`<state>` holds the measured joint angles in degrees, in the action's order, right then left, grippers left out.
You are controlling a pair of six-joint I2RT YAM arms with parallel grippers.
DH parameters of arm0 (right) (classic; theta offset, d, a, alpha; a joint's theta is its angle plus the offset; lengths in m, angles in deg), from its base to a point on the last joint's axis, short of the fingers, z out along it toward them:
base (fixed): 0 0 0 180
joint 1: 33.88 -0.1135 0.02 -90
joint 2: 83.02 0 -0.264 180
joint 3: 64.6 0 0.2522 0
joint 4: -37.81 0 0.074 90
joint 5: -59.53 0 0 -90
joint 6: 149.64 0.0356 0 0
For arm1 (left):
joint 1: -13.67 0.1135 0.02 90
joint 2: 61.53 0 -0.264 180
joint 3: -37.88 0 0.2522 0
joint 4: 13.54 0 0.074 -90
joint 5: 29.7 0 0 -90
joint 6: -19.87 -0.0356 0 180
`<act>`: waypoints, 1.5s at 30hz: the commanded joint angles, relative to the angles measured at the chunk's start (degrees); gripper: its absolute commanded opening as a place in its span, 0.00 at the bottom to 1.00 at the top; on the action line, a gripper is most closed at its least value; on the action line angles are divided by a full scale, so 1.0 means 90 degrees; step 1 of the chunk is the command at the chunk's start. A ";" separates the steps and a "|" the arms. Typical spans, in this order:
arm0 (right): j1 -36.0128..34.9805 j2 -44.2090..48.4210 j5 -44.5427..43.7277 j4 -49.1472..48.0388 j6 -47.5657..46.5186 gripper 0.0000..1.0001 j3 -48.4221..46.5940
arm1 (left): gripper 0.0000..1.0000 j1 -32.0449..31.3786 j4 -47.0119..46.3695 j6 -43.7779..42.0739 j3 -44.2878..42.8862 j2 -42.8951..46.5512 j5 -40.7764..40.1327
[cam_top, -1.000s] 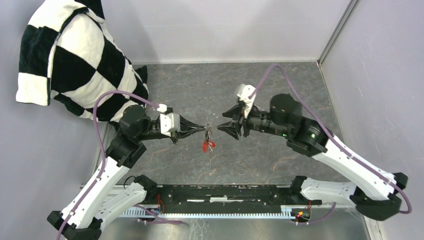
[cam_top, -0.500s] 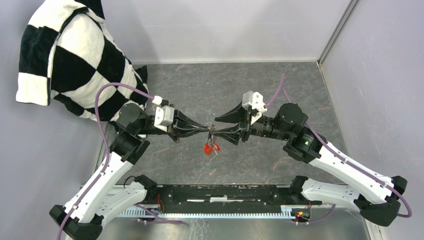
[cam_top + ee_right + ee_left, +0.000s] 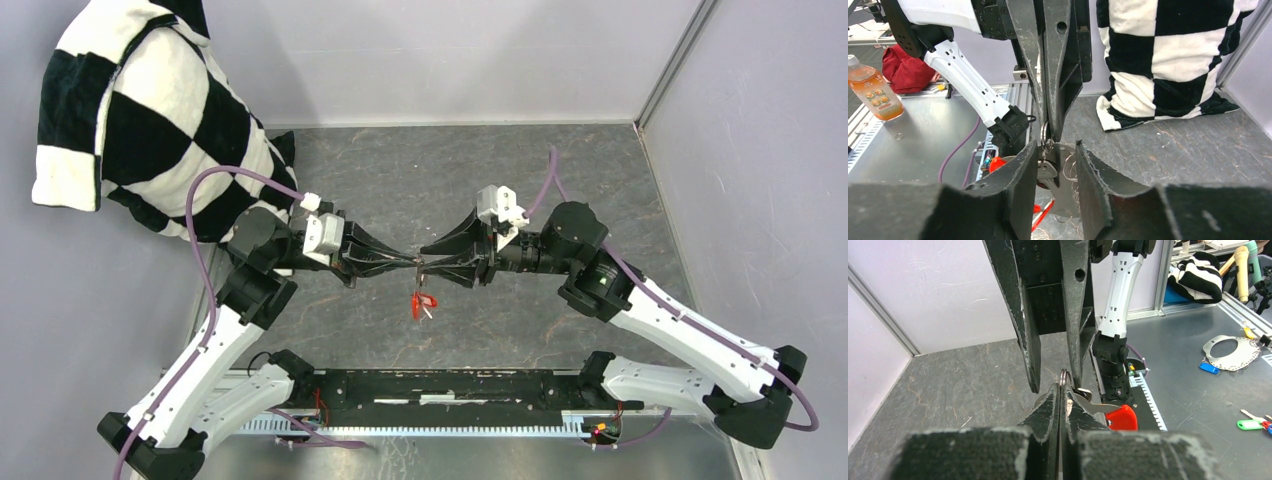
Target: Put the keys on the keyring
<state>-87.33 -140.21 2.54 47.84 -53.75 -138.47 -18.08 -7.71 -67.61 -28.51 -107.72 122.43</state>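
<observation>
Grips the keyring [image 3: 1064, 374] in the left jaws, shut tight on the thin ring, at the centre of the top view, above the table [image 3: 400, 170]. Sets the right jaws partly apart, tip to tip with the left, one finger on each side of the ring, clamping nothing visibly. Hangs the red fob [image 3: 421, 304] just below the ring. Shows silvery keys [image 3: 1047, 171] between the right fingers [image 3: 1018, 175]; cannot tell whether threaded on. Shows a checked cushion [image 3: 150, 120] at upper left.
</observation>
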 commanded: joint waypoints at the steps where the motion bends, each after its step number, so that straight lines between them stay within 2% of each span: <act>1: 0.0026 -0.0055 0.0132 -0.0107 0.0038 0.36 -0.0146 | 0.02 -0.0028 -0.0326 0.0186 -0.0296 0.0096 0.0089; 2: 0.0030 -0.0079 0.0133 -0.0127 0.0046 0.31 -0.0170 | 0.02 -0.0027 -0.0314 0.0173 -0.0303 0.0103 0.0094; 5: 0.0032 -0.0139 0.0142 -0.0152 0.0077 0.05 -0.0209 | 0.02 -0.0027 -0.0193 0.0097 -0.0313 0.0110 0.0118; 6: 0.0031 -0.0141 0.0132 -0.0130 0.0075 0.00 -0.0226 | 0.02 -0.0027 -0.0101 0.0017 -0.0315 0.0111 0.0127; 8: 0.0031 -0.0110 0.0101 -0.0028 0.0043 0.00 -0.0234 | 0.02 -0.0027 0.0288 -0.0219 -0.0346 0.0083 0.0133; 9: 0.0037 -0.0110 0.0105 0.0066 0.0013 0.00 -0.0268 | 0.04 -0.0027 0.0683 -0.0630 -0.0395 0.0040 0.0163; 11: 0.0035 -0.0115 0.0067 0.0378 -0.0091 0.00 -0.0397 | 0.15 -0.0027 0.1835 -0.1553 -0.0657 -0.0105 0.0205; 14: 0.0040 -0.0175 -0.0033 0.1079 -0.0356 0.00 -0.0656 | 0.36 -0.0027 0.3208 -0.2670 -0.1043 -0.0384 0.0202; 16: 0.0031 -0.0320 -0.0095 0.1617 -0.0569 0.00 -0.0929 | 0.41 -0.0028 0.3934 -0.3290 -0.1360 -0.0591 0.0135; 19: 0.0031 -0.0581 -0.0155 0.2399 -0.0895 0.00 -0.1335 | 0.41 -0.0027 0.4799 -0.4009 -0.1717 -0.0846 0.0064; 29: 0.0021 -0.1110 -0.0478 0.3560 -0.1332 0.00 -0.1992 | 0.36 -0.0027 0.6140 -0.4836 -0.2565 -0.1429 -0.0043; 35: -0.0007 -0.1346 -0.0533 0.3905 -0.1415 0.00 -0.2304 | 0.36 -0.0036 0.6509 -0.5261 -0.2561 -0.1622 -0.0206; 45: -0.0205 -0.1634 -0.0601 0.4185 -0.1572 0.00 -0.2598 | 0.39 -0.0038 0.6272 -0.5375 -0.2522 -0.1793 -0.0536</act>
<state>-88.21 -155.11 -3.62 87.31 -66.91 -158.17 -18.08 50.06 -113.20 -49.71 -124.14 119.31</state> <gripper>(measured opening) 0.010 0.380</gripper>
